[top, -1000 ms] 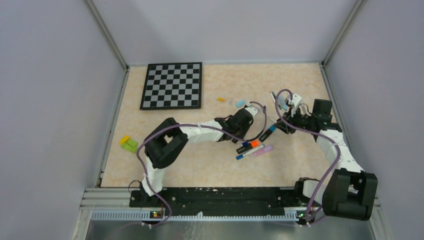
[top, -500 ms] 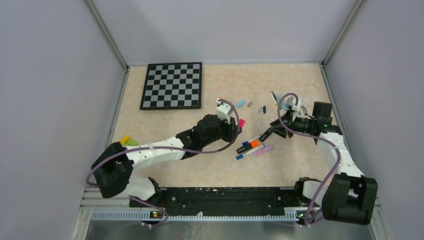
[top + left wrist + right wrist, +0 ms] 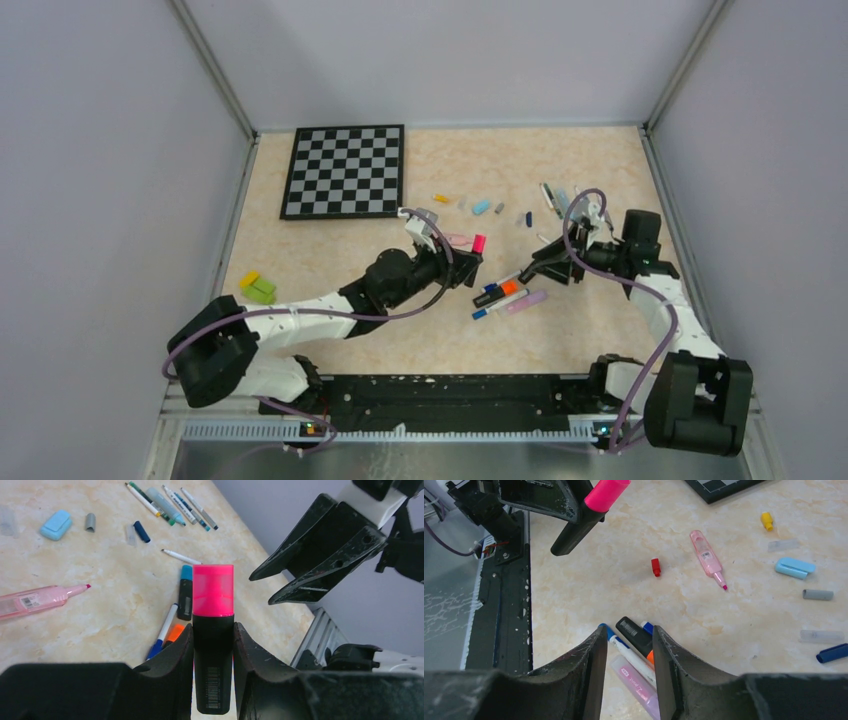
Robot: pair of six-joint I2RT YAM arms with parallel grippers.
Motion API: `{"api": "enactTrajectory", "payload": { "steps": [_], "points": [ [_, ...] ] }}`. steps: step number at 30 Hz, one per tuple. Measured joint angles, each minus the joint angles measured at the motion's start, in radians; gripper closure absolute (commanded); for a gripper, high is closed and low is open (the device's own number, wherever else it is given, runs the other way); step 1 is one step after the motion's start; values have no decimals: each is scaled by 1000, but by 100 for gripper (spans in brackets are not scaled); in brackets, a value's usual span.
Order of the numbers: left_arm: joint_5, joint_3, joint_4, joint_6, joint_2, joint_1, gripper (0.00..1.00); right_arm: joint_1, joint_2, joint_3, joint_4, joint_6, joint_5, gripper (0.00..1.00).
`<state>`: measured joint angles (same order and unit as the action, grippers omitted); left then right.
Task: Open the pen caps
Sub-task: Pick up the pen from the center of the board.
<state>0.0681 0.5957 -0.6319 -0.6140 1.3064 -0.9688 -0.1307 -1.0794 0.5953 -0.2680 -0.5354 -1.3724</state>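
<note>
My left gripper [image 3: 213,635] is shut on a thick black marker [image 3: 213,675] and holds it off the table, with its pink cap [image 3: 213,590] on and pointing toward the back. In the top view that cap [image 3: 479,243] sits left of my right gripper [image 3: 535,268], apart from it. My right gripper [image 3: 629,640] is open and empty above an orange-capped black marker [image 3: 636,636], a blue-capped white pen [image 3: 624,647] and a lilac pen [image 3: 636,685]. Loose red [image 3: 656,567], yellow [image 3: 766,521], light blue [image 3: 795,567], grey [image 3: 817,594] and dark blue [image 3: 833,653] caps lie on the table.
An uncapped pink highlighter [image 3: 706,557] lies behind the left gripper. Several thin pens [image 3: 555,198] lie at the back right. A blue-capped black marker [image 3: 185,592] lies near the cluster. A chessboard [image 3: 346,170] is at the back left and a yellow-green block [image 3: 258,288] at the left edge.
My left arm has lifted, carrying the pink-capped marker. My right gripper has moved a little left and up over the pen cluster, toward the marker.
</note>
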Motion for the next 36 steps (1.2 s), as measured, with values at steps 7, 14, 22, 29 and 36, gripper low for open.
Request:
{"api": "enactTrajectory", "payload": {
  "steps": [7,14,22,29,36],
  "points": [
    [0,-26,-137,-74,26,0,100,52,0,-5,70,66,-3,51],
    [0,-26,-226,-141,105,0,100,127,-6,-48,172,169,3,49],
    [-7,11,-285,-208,211,0,100,198,-28,-105,415,410,39,49],
    [63,68,-283,-257,272,-10,100,270,-69,-114,525,563,90,49],
    [195,146,-177,-271,280,-48,100,291,-86,-119,608,719,162,50]
  ]
}}
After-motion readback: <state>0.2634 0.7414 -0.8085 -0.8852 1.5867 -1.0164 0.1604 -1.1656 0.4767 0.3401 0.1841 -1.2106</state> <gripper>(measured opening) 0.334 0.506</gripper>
